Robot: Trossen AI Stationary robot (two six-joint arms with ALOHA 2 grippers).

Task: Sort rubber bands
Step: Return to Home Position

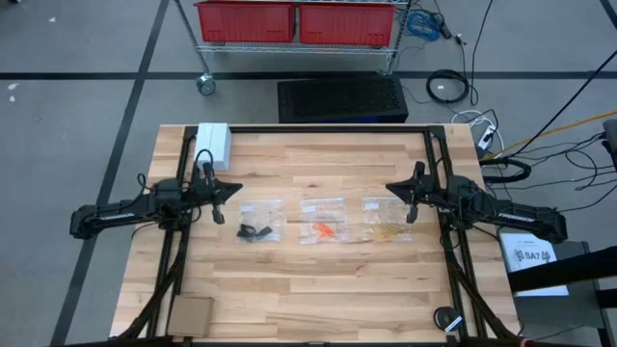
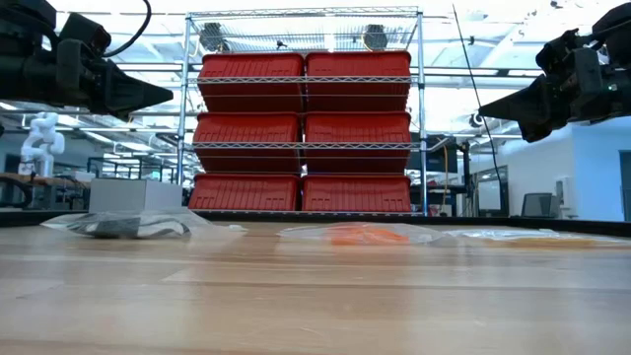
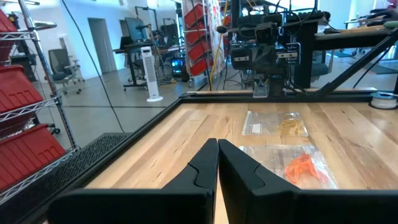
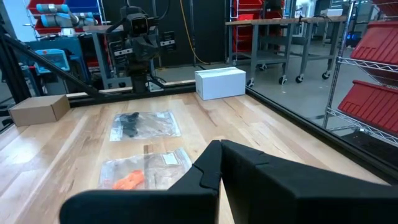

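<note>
High view: three bags are lying in a row across the middle of the tabletop (image 1: 318,289), and the row's long axis is running left to right. Black bands (image 1: 254,230) are sitting in the left bag (image 1: 265,209), orange bands (image 1: 326,231) in the middle bag (image 1: 323,206), and tan bands (image 1: 386,231) in the right bag (image 1: 381,205). The left hand (image 1: 229,193) is hanging just left of the row, nearest the black bands. The right hand (image 1: 395,191) is hanging at the right end, nearest the tan bands. The two hands are pointing at each other.

Low view: the left hand (image 2: 158,96) at upper left and the right hand (image 2: 488,106) at upper right are both hanging well above the tabletop. They are clear of the flat bags along the mid-frame line.

Left wrist view: its fingers (image 3: 202,168) are pressing together with nothing between them. Orange bands (image 3: 301,169) are lying ahead at lower right, with tan bands (image 3: 289,126) beyond.

Right wrist view: its fingers (image 4: 208,165) are closed too and holding nothing. Orange bands (image 4: 127,180) are lying at lower left, black bands (image 4: 129,123) farther off.

Judgement: sorting is looking done. Homing is only needing each hand to back off toward its own side, away from the row, and nothing is sitting in that path.
</note>
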